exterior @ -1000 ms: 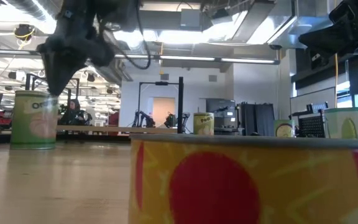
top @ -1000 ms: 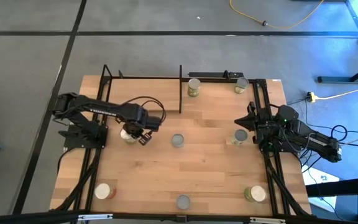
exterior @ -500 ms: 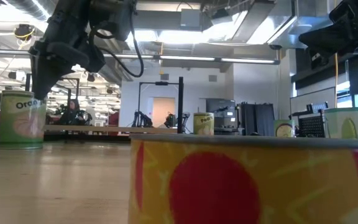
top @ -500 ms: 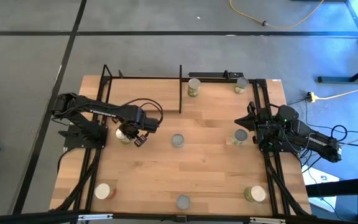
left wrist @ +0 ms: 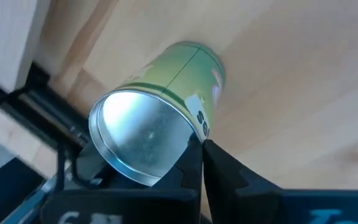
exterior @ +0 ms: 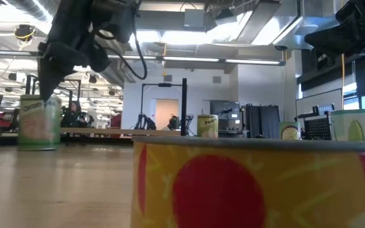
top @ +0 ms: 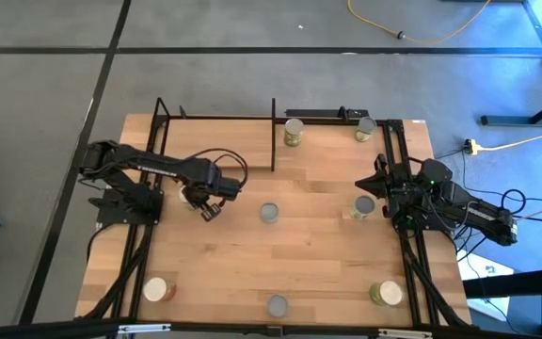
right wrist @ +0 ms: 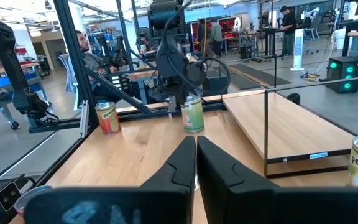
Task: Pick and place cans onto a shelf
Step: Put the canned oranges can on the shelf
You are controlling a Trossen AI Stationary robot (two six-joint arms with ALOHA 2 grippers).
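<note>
Left tool [top: 199, 201] closed on the rim of a green can [left wrist: 166, 106], holding it, on the wooden table [top: 309, 254]; workshop behind.

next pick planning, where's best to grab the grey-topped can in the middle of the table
Grip the can across its curved side wall, coming straight down from above: it stands upright, round top up, with bare table all around it.
</note>
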